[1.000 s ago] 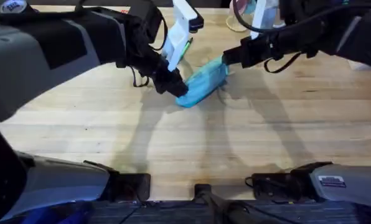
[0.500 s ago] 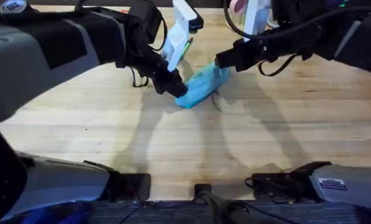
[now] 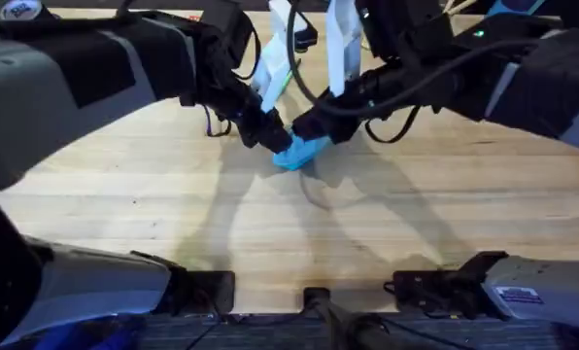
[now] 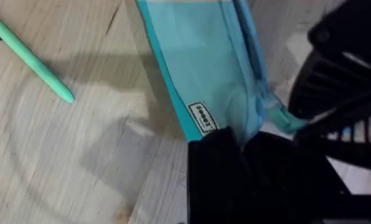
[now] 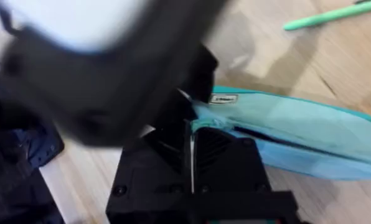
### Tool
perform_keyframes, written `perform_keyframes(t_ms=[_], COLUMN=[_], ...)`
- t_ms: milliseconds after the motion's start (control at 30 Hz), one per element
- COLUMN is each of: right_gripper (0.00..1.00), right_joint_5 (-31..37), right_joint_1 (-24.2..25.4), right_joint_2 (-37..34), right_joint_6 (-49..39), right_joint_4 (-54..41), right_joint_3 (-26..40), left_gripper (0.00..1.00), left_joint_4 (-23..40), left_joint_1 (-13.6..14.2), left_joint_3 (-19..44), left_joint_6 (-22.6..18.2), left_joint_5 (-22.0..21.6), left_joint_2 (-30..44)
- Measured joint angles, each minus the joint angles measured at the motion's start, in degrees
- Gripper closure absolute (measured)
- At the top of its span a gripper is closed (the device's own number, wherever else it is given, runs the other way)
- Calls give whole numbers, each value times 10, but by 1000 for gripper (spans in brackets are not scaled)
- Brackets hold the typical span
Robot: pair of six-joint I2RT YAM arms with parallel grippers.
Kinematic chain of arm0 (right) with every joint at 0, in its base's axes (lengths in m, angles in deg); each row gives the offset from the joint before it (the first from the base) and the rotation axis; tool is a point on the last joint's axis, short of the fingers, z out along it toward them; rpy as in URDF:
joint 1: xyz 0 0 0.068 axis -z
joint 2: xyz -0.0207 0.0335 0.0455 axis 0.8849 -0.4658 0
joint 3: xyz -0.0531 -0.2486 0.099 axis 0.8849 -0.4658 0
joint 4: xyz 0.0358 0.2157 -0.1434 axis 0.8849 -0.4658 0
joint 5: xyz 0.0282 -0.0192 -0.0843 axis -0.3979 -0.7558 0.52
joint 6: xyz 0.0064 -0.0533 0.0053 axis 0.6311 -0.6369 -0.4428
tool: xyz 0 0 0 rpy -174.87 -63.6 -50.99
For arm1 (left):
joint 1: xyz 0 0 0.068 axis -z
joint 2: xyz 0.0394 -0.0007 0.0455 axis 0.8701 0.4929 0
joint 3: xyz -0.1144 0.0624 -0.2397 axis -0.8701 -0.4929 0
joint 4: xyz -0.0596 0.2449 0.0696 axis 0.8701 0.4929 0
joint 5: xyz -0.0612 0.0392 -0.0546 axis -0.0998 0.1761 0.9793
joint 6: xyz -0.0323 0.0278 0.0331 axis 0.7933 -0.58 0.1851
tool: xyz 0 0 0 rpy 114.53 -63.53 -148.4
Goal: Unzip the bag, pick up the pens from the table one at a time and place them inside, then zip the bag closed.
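Note:
The turquoise bag is held over the table, mostly covered by both arms. My left gripper is shut on the bag's near-left end, beside its small label. My right gripper sits right next to it, shut on the teal zipper pull. In the right wrist view the bag shows a dark open slit along its top behind my right gripper. A green pen lies on the wood just beyond the bag; it also shows as the green pen and pen.
Both arms cross over the far middle of the table, close together. Bare wood stretches from the bag to the near edge, where the arm bases stand.
My right gripper has slid along the bag's top from its far right end to the left end, next to the left gripper. The left gripper and bag end have stayed put.

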Motion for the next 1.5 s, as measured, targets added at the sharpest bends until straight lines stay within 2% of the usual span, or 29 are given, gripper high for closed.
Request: perform_keyframes(t_ms=[267,567,600,633,767,800,833,967,1067,1200,1233,1300,1433,1467,1500], right_gripper=[971,970,922,800,206,81,26,5,5,5,6,6,6,5,5], right_joint_5=[4,38,42,51,113,118,118,139,174,198,201,207,212,212,213], right_joint_1=[-29,-52,-53,-54,-54,-54,-61,-89,-87,-70,-65,-53,-28,-21,-15], right_joint_2=[0,6,7,8,29,38,51,107,141,152,152,152,152,152,152], right_joint_6=[-52,-108,-109,-111,-118,-120,-120,-124,-124,-124,-123,-118,-101,-98,-96], right_joint_4=[-9,-15,-15,-12,-11,-14,-21,-28,-39,-57,-61,-64,-65,-65,-64], right_joint_3=[-1,-1,-1,-1,-1,-1,-1,-1,-1,-1,-1,-1,-1,-1,-1], left_gripper=[959,959,959,959,958,958,958,958,959,954,930,736,91,30,12], left_joint_4=[12,17,17,19,19,16,9,7,7,6,6,3,0,0,-1], left_joint_1=[-1,-1,-1,0,1,1,0,0,1,0,1,1,1,1,1], left_joint_3=[0,-2,-2,-2,-2,-2,-2,-2,-2,-2,-2,-2,-2,-2,-2], left_joint_6=[-3,-13,-13,-15,-22,-19,-15,-8,-6,-4,-3,-4,-2,0,0], left_joint_5=[-2,-4,-3,-2,1,1,2,2,2,2,2,4,6,7,7], left_joint_2=[0,0,0,0,0,0,0,0,0,0,0,0,0,0,0])
